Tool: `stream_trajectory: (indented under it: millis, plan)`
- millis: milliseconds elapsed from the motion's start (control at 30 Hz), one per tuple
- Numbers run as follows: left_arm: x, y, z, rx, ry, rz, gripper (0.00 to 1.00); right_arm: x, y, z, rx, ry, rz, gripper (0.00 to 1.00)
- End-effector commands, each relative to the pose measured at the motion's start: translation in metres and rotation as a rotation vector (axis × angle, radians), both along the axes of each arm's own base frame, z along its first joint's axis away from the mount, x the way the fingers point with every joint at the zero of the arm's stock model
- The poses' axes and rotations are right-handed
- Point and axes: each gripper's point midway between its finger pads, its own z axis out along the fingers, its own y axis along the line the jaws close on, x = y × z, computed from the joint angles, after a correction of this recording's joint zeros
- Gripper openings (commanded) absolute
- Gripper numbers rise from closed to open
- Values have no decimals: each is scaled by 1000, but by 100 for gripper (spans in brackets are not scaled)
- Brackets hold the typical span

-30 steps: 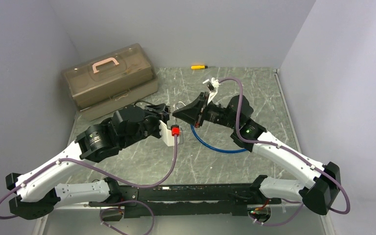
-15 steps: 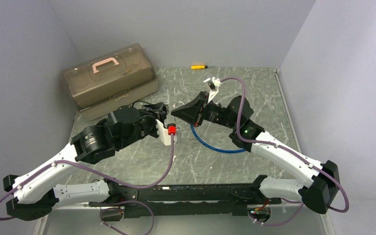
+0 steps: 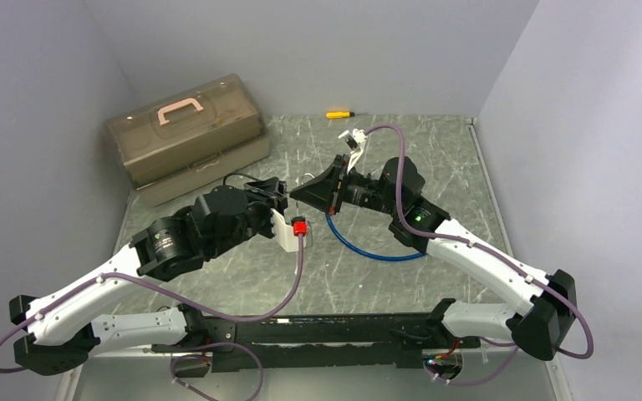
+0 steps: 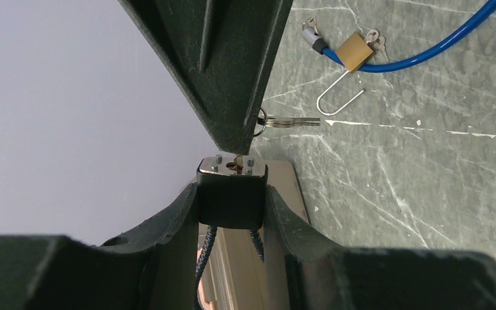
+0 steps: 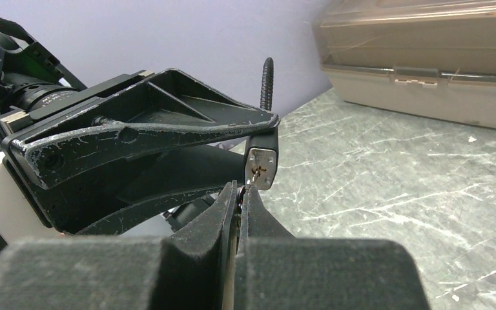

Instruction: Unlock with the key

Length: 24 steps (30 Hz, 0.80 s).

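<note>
A black padlock (image 4: 231,197) with a dark braided cable shackle (image 5: 268,81) is clamped between my left gripper's (image 4: 231,192) fingers, keyhole face (image 5: 262,166) pointing at the right gripper. My right gripper (image 5: 240,189) is shut on a small key (image 4: 237,159), whose tip sits at the keyhole; how deep it goes is hidden. A second key (image 4: 290,121) dangles from the ring beside it. In the top view the left gripper (image 3: 277,195) and right gripper (image 3: 295,194) meet tip to tip above the table's middle.
A brass padlock (image 4: 354,51) with its shackle open lies on a blue cable (image 3: 376,251) under the right arm. A brown toolbox (image 3: 185,134) with a pink handle stands at the back left. A yellow screwdriver (image 3: 339,114) lies by the back wall.
The right arm has shifted slightly left and farther back. The left arm swayed left and came back. Both grippers stay tip to tip, grips unchanged.
</note>
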Motion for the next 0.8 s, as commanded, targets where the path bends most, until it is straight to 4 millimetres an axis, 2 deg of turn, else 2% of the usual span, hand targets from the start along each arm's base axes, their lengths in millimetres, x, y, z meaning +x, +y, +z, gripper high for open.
stream_trajectory:
  millis: [0, 100, 267, 500, 767]
  plan:
    - [-26, -42, 45, -180, -42, -211, 0, -3, 9, 5, 27, -20, 21, 0]
    - [-27, -42, 46, -181, -46, -219, 0, -1, 12, 2, 39, -11, 28, 0]
    - [-24, -41, 58, -215, -62, -195, 0, 2, 17, 1, 73, -5, 26, 0]
    - [-19, -40, 55, -224, -53, -165, 0, -1, 19, 1, 54, -44, -11, 0]
    - [-21, -41, 66, -255, -48, -169, 0, -5, 22, -7, 53, -59, -10, 0]
